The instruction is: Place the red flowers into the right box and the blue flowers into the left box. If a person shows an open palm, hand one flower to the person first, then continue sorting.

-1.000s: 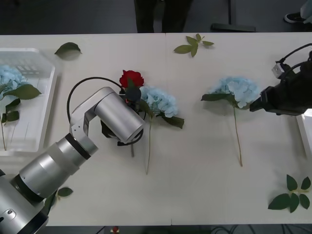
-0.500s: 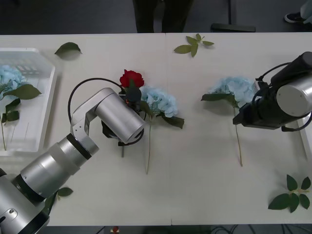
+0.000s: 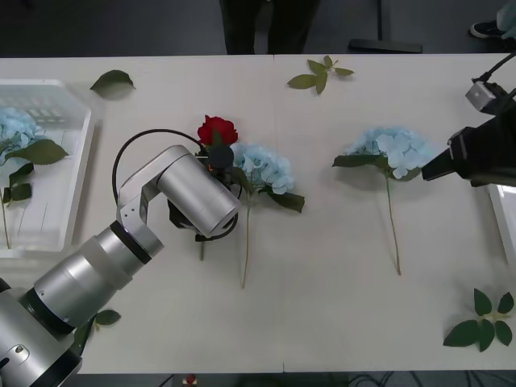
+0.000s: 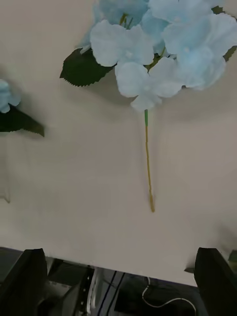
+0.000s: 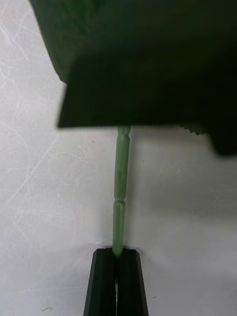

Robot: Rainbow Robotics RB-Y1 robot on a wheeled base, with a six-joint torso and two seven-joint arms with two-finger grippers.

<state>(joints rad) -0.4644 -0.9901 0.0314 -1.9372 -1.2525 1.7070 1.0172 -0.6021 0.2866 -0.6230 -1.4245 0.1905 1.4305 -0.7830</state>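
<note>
left gripper [image 5: 117,281]: hidden behind arm, front view | right box [image 3: 504,211]: cut off at edge | red flower [image 3: 218,130]: stem mostly hidden

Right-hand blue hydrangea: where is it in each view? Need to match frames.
Front view: the right-hand blue flower lies right of centre on the table, its head beside the open right gripper.
Right wrist view: head ahead of the fingers, stem pointing back toward them.
Left wrist view: this camera faces the red flower stem, pinched in the left gripper.
Shared landmark: the dark leaf beside the head.
</note>
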